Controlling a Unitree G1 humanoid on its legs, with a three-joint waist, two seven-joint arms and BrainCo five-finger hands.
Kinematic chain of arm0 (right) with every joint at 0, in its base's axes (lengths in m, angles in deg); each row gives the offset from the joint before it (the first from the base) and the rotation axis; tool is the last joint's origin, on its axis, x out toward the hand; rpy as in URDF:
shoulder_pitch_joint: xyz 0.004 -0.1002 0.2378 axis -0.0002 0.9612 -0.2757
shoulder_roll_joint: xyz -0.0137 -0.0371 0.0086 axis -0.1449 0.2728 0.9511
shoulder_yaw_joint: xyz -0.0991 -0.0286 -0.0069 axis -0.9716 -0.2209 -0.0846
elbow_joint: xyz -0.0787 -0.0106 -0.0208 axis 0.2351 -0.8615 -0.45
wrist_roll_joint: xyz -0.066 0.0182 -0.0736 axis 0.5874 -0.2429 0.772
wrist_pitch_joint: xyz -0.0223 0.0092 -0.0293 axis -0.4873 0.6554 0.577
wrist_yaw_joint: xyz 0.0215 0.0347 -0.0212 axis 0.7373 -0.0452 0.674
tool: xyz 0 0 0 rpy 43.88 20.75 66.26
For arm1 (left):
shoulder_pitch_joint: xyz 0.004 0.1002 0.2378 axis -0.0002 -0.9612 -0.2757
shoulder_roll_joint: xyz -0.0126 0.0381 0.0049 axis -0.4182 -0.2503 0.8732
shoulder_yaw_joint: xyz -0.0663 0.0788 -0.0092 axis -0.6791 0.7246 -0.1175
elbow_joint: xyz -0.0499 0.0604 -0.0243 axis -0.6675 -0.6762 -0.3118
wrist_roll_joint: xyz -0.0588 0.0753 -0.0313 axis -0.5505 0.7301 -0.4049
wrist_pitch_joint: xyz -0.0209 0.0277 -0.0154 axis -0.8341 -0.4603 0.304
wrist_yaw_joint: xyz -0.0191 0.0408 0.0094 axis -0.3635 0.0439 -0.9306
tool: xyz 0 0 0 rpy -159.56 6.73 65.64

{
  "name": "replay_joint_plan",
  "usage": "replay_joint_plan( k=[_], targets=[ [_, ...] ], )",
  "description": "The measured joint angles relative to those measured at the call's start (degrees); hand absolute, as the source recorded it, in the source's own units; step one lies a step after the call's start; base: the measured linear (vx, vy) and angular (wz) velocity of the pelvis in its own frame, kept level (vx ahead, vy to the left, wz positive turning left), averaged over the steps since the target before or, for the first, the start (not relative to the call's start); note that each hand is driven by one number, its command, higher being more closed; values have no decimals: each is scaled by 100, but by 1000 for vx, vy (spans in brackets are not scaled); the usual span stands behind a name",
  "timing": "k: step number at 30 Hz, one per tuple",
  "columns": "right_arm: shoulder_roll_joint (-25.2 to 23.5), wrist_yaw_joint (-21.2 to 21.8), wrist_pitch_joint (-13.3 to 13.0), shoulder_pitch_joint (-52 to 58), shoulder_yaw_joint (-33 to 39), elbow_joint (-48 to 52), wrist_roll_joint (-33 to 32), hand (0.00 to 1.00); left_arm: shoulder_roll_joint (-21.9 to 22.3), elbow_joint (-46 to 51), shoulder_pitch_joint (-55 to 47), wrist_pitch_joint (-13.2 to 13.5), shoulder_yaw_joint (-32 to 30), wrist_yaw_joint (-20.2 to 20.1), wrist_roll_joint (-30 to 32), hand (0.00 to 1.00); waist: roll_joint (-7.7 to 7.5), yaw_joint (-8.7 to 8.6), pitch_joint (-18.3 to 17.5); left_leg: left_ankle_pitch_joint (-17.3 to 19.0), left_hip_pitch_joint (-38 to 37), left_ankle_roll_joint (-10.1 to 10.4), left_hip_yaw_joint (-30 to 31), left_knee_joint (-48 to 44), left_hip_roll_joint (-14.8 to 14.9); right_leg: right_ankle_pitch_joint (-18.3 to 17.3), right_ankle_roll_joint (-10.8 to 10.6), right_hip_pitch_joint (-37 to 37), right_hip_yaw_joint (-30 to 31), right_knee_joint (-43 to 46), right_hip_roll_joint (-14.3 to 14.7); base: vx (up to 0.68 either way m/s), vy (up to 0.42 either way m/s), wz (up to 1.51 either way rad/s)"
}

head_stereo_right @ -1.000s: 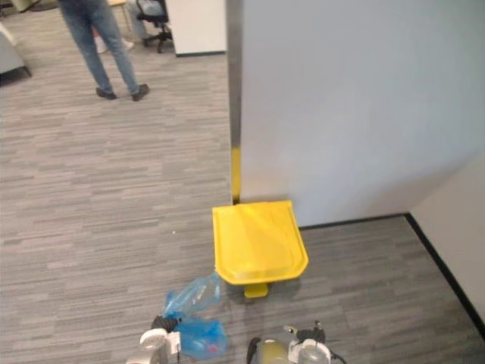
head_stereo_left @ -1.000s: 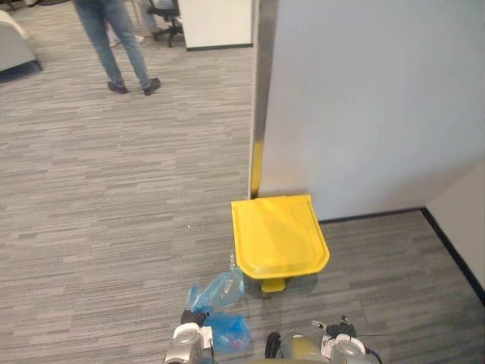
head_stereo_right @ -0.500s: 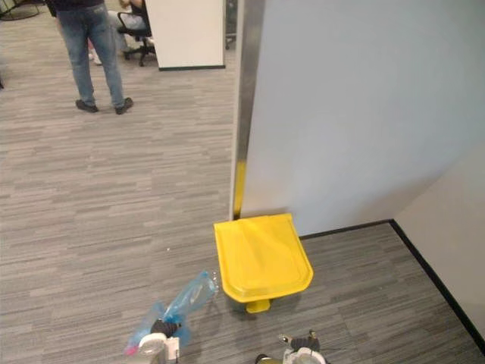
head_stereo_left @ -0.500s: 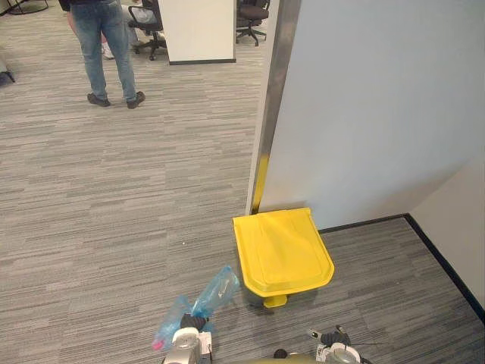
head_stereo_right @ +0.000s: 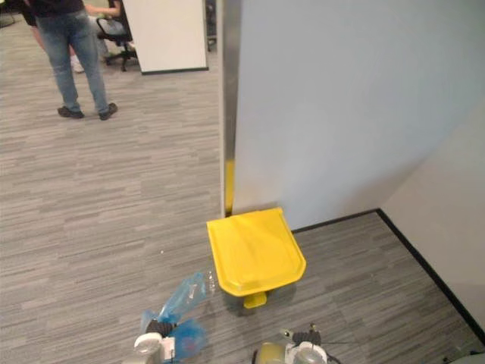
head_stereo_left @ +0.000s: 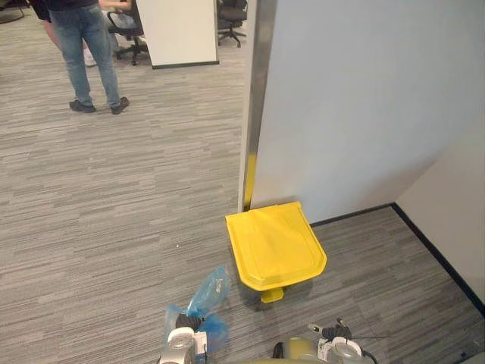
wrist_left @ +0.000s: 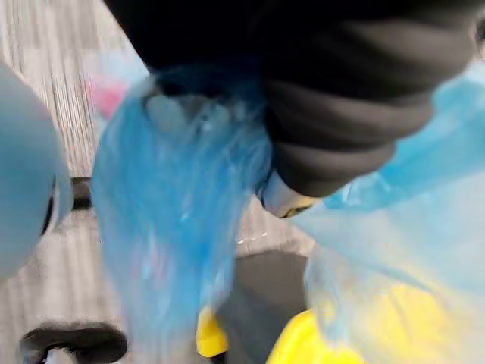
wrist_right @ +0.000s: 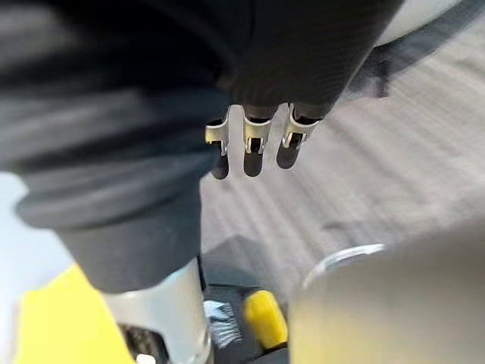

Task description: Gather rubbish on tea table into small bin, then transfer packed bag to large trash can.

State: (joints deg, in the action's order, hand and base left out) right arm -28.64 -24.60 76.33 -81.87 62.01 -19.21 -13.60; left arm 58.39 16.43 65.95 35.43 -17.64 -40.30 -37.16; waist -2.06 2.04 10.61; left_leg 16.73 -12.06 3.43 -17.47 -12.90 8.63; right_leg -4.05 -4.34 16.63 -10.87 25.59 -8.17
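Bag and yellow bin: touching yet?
Apart. The left eye view shows a strip of grey carpet between the bag tip and the bin lid edge.

no legible text, no labels, numbers or signs

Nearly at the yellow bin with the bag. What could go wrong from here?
The yellow bin's lid is shut, so the blue bag at the left hand could just land on top unless the pedal or the free right hand opens it. The bag looks thin and loose; it might snag or tear going in.
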Motion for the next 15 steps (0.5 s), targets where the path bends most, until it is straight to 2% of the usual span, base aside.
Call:
replay_joint_plan(
  k=[1, 2, 4, 5, 6, 7, 9, 10, 12, 15],
  targets=[
    [-10, -4, -6, -5, 3, 10, 1, 0, 3, -1, 5, 1, 0, 0, 0, 100, -8, 3, 2, 59, -3, 26, 4, -69, 21, 98, -4, 39, -23, -366, 6, 226, -159, 23],
    [-19, -5, 21, -83, 4, -6, 4, 0, 15, -3, 32, 1, -3, -1, -3, 100, -54, 5, 37, 291, 0, 153, 89, -346, 41, 154, -18, 132, -8, -750, 6, 266, -187, 30],
    [-32, -10, 59, -83, 4, -17, 12, 0, 20, -1, 48, 7, -4, 1, -2, 100, -106, 6, 46, 446, -4, 254, 221, -496, 22, -13, -58, 51, 10, -657, -11, 206, -162, 34],
    [-33, -2, 88, -99, 14, -20, 22, 0, 61, -24, 126, 10, -12, 1, -4, 100, -96, 31, 106, 608, -48, 396, 336, -660, 40, -132, -257, -45, -44, -612, -38, 258, -172, 26],
    [31, -4, 89, -160, 22, -13, 22, 0, 106, -25, 153, 11, -8, -2, -2, 100, 40, 37, 172, 682, -45, 416, 395, -705, 206, -213, -289, -38, -124, -498, 82, 363, -242, 26],
    [85, -7, 88, -214, 49, 3, 25, 0, 192, -24, 189, 10, -6, -2, -1, 100, 206, 35, 202, 730, -49, 413, 486, -660, 374, -246, -229, -39, -183, -441, 248, 311, -183, 19],
    [61, -5, 92, -238, 154, 4, 26, 0, 215, -23, 215, 8, 36, -17, 4, 100, 255, 41, 209, 731, -62, 349, 695, -548, 484, -374, -130, -22, -267, -354, 410, 232, -154, 13],
    [33, -5, 90, -215, 176, 5, 26, 0, 217, -24, 215, 6, 5, -16, 4, 100, 223, 86, 231, 698, -69, 292, 812, -559, 540, -505, -67, -21, -298, -250, 513, 166, -121, 3],
    [26, -7, 79, -159, 184, 10, 16, 0, 219, -26, 213, 0, -42, -16, 3, 100, 198, 85, 241, 693, -15, 289, 962, -652, 605, -655, -42, -18, -410, -110, 514, 139, -107, 21],
    [33, -5, 68, -148, 183, 27, 10, 0, 212, -21, 258, -8, -58, -7, 2, 100, 213, 95, 243, 683, 225, 287, 1063, -935, 628, -829, -92, -7, -623, 62, 368, 56, -37, 43]
  ],
)
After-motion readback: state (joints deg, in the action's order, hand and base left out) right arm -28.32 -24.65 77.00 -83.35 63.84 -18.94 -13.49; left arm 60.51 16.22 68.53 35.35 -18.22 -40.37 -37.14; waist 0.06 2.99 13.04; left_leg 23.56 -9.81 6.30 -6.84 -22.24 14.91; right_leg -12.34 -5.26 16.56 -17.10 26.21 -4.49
